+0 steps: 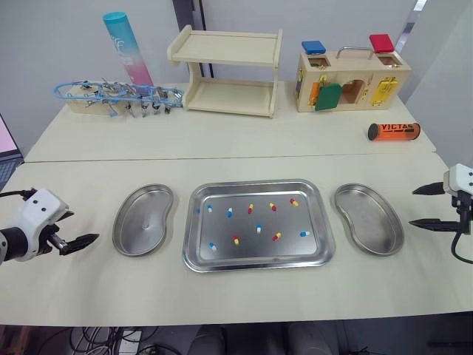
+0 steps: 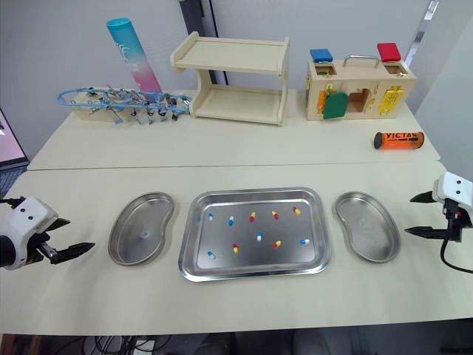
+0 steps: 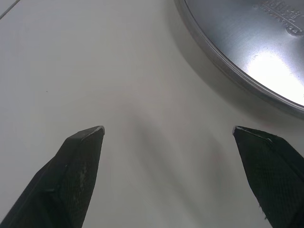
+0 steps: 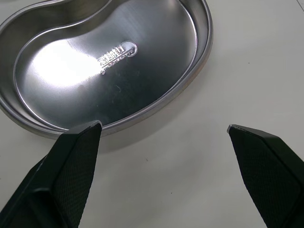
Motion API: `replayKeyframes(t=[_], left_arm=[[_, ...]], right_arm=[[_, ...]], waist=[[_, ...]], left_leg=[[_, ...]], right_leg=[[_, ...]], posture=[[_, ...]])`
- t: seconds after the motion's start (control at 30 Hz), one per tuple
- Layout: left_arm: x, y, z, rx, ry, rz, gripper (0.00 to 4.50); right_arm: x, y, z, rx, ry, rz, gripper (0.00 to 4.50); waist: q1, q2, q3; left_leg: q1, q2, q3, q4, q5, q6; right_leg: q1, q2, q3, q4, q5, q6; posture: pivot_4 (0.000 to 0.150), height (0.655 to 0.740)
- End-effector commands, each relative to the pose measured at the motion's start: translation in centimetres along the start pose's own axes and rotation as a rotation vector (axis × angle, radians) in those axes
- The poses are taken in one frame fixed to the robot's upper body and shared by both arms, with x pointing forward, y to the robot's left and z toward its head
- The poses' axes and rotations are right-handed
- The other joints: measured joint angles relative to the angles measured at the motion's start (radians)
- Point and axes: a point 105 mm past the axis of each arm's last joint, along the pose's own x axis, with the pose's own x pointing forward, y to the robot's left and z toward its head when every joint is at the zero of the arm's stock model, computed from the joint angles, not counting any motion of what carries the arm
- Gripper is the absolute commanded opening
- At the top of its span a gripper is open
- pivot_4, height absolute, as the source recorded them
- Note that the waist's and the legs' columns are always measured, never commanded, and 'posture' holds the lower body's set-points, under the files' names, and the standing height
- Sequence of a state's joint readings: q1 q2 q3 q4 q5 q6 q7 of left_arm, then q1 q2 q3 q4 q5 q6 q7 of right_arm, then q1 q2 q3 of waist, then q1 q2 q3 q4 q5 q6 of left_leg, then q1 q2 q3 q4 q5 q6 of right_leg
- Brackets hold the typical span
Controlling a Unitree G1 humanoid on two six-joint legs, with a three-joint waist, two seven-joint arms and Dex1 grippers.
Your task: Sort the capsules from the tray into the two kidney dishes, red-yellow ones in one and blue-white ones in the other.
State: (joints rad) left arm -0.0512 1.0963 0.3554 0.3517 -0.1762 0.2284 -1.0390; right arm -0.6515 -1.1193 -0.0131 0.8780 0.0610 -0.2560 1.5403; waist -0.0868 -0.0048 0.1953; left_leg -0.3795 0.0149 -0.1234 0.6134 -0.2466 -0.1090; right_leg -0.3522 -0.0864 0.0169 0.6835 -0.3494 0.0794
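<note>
A steel tray (image 1: 255, 188) lies mid-table and holds several red-yellow capsules (image 1: 276, 237) and several blue-white capsules (image 1: 230, 212), scattered apart. An empty kidney dish (image 1: 143, 220) sits just left of the tray, and another empty kidney dish (image 1: 368, 218) sits just right of it. My left gripper (image 1: 83, 227) hovers open to the left of the left dish, with nothing between its fingers. In the left wrist view, that dish's rim (image 3: 223, 61) lies ahead of the left gripper (image 3: 168, 129). My right gripper (image 1: 412, 207) stands open and empty to the right of the right dish (image 4: 109, 61), which lies just ahead of the right gripper (image 4: 164, 126).
Along the back of the table stand a wooden shelf (image 1: 229, 70), a wooden lock box (image 1: 351, 78), a pink-blue tube (image 1: 127, 46) and a blue wire rack (image 1: 118, 95). An orange canister (image 1: 394, 131) lies on its side at the back right.
</note>
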Motion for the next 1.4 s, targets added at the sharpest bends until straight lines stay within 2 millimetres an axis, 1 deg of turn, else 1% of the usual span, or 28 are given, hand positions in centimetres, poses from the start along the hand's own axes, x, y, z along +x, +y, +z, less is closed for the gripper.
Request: replayKeyframes(t=[0.03,0.17,0.33,0.6,0.73,0.8,0.93,1.03,1.1,1.23,1.3,1.4], left_arm=[[-0.4,0.3,0.9,0.025,-0.021,-0.008,4.5],[-0.6,0.1,1.5,0.014,-0.053,-0.033,4.5],[-0.9,0.2,1.6,-0.012,-0.089,-0.03,4.5],[-1.7,0.0,0.1,-0.038,-0.069,0.017,4.5],[-1.9,0.0,0.1,-0.079,-0.11,0.032,4.5],[-1.9,0.0,0.0,-0.073,-0.115,0.047,4.5],[-1.5,-0.6,0.0,-0.067,-0.134,0.062,4.5],[-1.4,-1.6,0.4,-0.108,-0.177,0.048,4.5],[-1.8,-2.1,0.6,-0.106,-0.184,0.031,4.5],[-2.8,-1.3,0.7,-0.129,-0.192,0.065,4.5],[-3.3,-1.4,0.1,-0.142,-0.182,0.079,4.5],[-4.5,-1.7,-0.8,-0.155,-0.169,0.094,4.5]], right_arm=[[-0.7,-0.6,0.5,-0.026,-0.01,-0.037,4.49],[-0.7,-0.5,0.2,-0.03,-0.003,-0.037,4.49],[-0.8,-0.5,0.1,-0.032,-0.002,-0.041,4.49],[-1.0,-0.4,-0.2,-0.011,-0.013,-0.055,4.49],[-1.3,-0.8,-0.4,0.012,-0.016,-0.089,4.49],[-1.3,-0.8,-0.4,0.018,-0.023,-0.097,4.49],[-1.3,-0.6,-1.1,0.032,-0.009,-0.1,4.49],[-1.7,-1.0,-1.8,0.04,0.012,-0.147,4.49],[-2.0,-1.2,-2.0,0.051,0.023,-0.165,4.49],[-2.2,-1.7,-2.1,0.066,0.035,-0.197,4.49],[-2.1,-1.6,-2.2,0.068,0.034,-0.197,4.49],[-2.1,-1.5,-1.5,0.041,0.014,-0.167,4.49]], waist=[[0.0,0.0,0.0],[0.0,0.0,0.0],[-0.001,0.0,0.0],[-0.002,0.0,0.0],[-0.001,0.0,0.0],[-0.001,0.0,0.0],[-0.001,0.0,0.0],[-0.001,0.0,0.0],[0.0,0.0,0.0],[-0.002,0.0,0.0],[-0.002,0.0,0.0],[-0.002,0.0,0.0]], left_leg=[[0.0,0.0,0.0,0.0,0.0,0.0],[0.0,0.0,0.0,0.0,0.0,0.0],[0.0,0.0,0.0,0.0,0.0,0.0],[0.0,0.0,0.0,0.0,0.0,0.0],[0.0,0.0,0.0,0.001,0.0,0.0],[0.0,0.0,0.0,0.001,0.0,0.0],[0.0,0.0,0.0,0.001,0.0,0.0],[0.0,0.0,0.0,0.002,0.0,0.0],[0.0,0.0,0.0,0.002,0.0,0.0],[0.001,0.0,0.0,0.003,0.0,0.0],[0.001,0.0,0.001,0.004,-0.001,0.002],[0.0,0.0,0.001,0.005,-0.002,0.004]], right_leg=[[0.0,0.0,0.0,0.0,0.0,0.0],[0.0,0.0,0.0,0.0,0.0,0.0],[0.0,0.0,0.0,0.0,0.0,0.0],[0.0,0.0,0.0,0.001,0.0,0.0],[0.0,0.0,0.0,0.002,0.0,0.0],[0.0,0.0,0.0,0.002,0.0,0.0],[0.0,0.0,0.001,0.002,0.0,0.0],[0.0,0.0,0.001,0.002,0.0,0.0],[0.0,0.0,0.001,0.002,0.0,0.0],[0.0,0.0,0.001,0.005,0.0,0.0],[0.0,0.0,0.002,0.005,0.0,0.0],[0.0,0.0,0.002,0.005,0.0,0.0]], posture=[[0.15,0.74],[0.15,0.74],[0.15,0.74],[0.15,0.74],[0.15,0.74],[0.15,0.74],[0.15,0.74],[0.15,0.74],[0.15,0.74],[0.15,0.74],[0.15,0.74],[0.15,0.74]])
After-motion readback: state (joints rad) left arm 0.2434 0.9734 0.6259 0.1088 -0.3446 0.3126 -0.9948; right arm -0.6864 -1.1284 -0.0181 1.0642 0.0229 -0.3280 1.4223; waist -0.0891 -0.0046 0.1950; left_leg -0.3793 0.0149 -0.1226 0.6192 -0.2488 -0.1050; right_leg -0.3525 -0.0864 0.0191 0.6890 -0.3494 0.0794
